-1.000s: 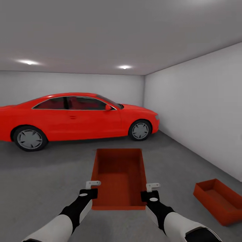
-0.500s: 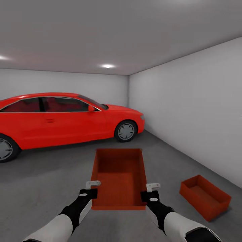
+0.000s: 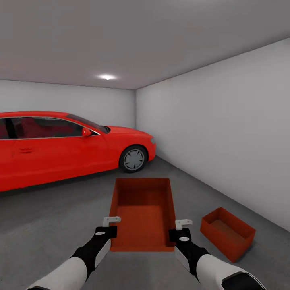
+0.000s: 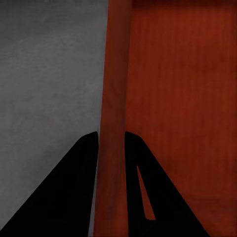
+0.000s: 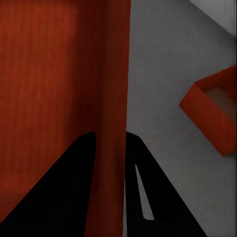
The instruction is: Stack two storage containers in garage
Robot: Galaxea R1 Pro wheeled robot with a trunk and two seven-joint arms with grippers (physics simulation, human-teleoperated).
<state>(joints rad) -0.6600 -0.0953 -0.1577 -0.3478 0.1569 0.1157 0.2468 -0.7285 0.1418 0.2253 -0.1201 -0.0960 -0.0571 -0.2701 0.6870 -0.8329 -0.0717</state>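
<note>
Orange-red wall pinched in each jaw pair: left gripper (image 4: 111, 148) has its two dark fingers clamped either side of the left long wall of the open-topped rectangular orange-red storage container (image 3: 143, 211), right gripper (image 5: 109, 148) does the same on the right long wall, jaws narrow, nothing but wall thickness between them. Carried box hangs level out front at 12 o'clock, clear of the dark grey speckled concrete floor (image 3: 52, 225). Second, matching orange-red open box (image 3: 227, 233) sits on that floor at about 2 o'clock, near the plain white-grey side wall (image 3: 225, 133), turned at an angle to the carried one. Glossy red car (image 3: 68, 147) parked at 10 to 11 o'clock, well apart. Risks as I read them: grip is on thin smooth walls only, so a jolt or uneven arm motion could let one side slip and tip the box; yaw mismatch means the stack lands skewed or catches a rim unless the base lines up first; closing on the floor box near that wall risks clipping it with the right elbow.
</note>
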